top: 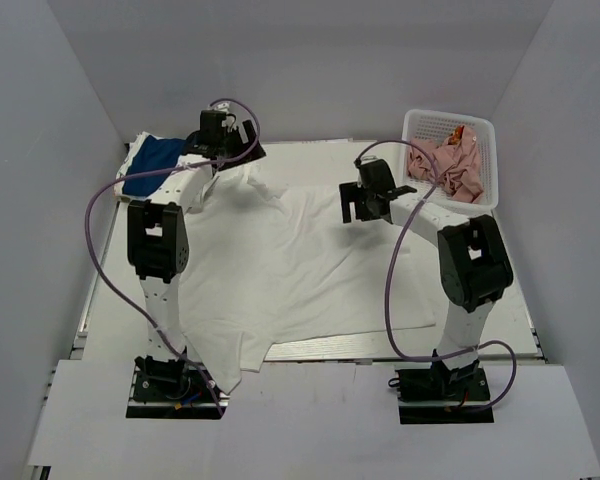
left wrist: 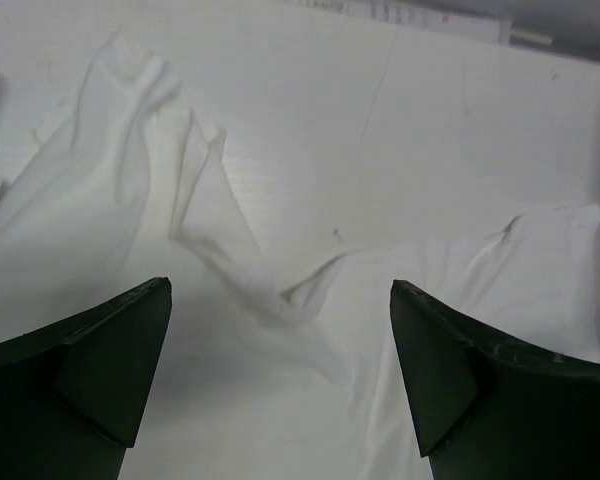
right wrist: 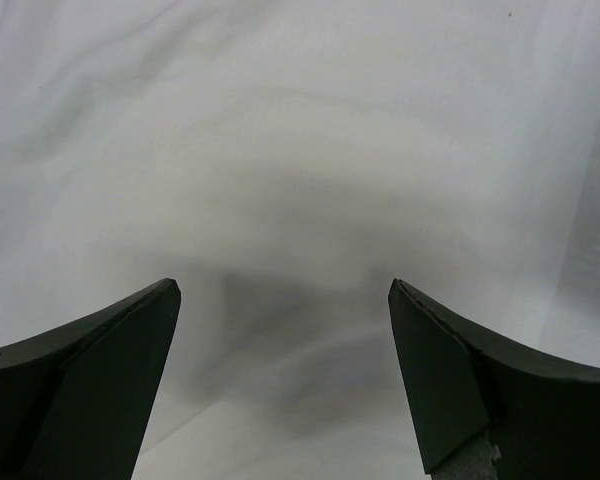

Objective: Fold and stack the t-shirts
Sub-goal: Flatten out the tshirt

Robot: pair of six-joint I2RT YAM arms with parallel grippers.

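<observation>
Overhead, white table [top: 310,155], grey walls [top: 310,60], t-shirt [top: 280,270] spread (rumpled), left end effector [left wrist: 280,287] parted, right end effector [right wrist: 283,285] parted

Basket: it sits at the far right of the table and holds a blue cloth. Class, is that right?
Not quite. The basket does sit at the far right of the table, but the cloth in it is pink, not blue. The top view shows it.
</observation>
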